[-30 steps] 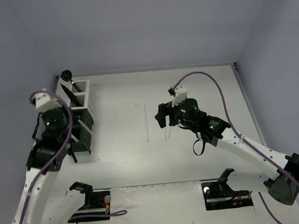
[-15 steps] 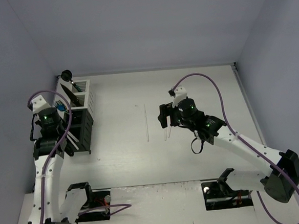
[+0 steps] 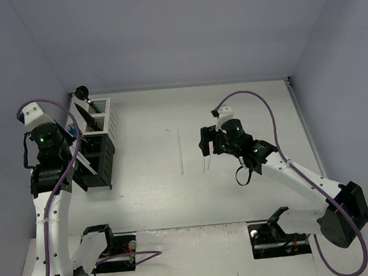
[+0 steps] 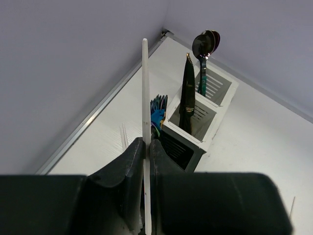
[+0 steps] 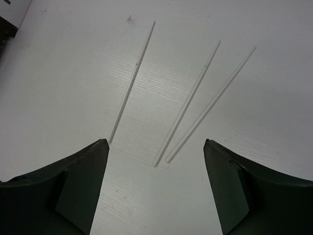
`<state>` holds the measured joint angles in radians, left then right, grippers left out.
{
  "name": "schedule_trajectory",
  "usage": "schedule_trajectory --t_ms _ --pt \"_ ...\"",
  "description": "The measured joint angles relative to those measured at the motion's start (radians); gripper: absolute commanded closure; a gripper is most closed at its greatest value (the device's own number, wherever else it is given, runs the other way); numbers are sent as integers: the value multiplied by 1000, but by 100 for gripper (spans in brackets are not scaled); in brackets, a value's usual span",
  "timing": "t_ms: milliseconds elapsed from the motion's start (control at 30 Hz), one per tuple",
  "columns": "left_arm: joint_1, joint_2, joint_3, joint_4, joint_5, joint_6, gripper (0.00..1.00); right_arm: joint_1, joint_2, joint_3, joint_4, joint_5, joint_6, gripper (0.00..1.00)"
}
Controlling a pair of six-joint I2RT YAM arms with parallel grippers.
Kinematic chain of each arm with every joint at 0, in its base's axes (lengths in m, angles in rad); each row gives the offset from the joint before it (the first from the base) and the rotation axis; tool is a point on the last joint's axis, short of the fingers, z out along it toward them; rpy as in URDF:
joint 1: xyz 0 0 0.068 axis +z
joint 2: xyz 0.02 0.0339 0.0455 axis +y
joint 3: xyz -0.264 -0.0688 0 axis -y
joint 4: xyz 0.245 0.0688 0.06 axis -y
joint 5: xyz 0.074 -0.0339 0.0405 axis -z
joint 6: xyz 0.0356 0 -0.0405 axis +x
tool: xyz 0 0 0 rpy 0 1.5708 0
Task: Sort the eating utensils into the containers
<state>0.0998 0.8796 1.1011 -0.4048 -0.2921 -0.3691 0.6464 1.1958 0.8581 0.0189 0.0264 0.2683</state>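
Observation:
My left gripper is shut on a thin pale chopstick and holds it upright, left of the caddy row; in the top view it is beside the black caddies. The white caddies hold a dark spoon and a black knife. Blue and teal utensils stand in a black caddy. My right gripper is open above the near ends of two chopsticks lying on the table; a third chopstick lies to their left.
The caddy row stands at the table's far left, close to the left wall. In the top view the three loose chopsticks lie mid-table, one apart from the pair. The arm bases stand at the near edge.
My left arm has drawn back to the left, carrying the chopstick away from over the black caddies. My right gripper has shifted slightly right over the chopstick pair, still open.

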Motion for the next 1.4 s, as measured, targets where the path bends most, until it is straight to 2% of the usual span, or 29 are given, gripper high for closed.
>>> schedule_trajectory --t_ms 400,600,867,1067,1167,1400 --pt "1 62 -183 108 -35 27 100 -15 24 -7 1 -8 0 24" --pt "1 55 -246 131 -54 -7 95 -19 68 -20 1 13 0 25" --pt "1 23 -267 113 -48 -64 75 -46 135 -26 1 81 36 25" --pt "0 -18 -258 60 -31 -79 55 -95 188 -24 -2 148 105 25" --pt "1 -32 -207 -11 -10 -79 41 -112 246 0 -10 181 143 25" --pt "0 -86 -12 -143 132 -71 24 -125 368 77 -28 214 211 25"
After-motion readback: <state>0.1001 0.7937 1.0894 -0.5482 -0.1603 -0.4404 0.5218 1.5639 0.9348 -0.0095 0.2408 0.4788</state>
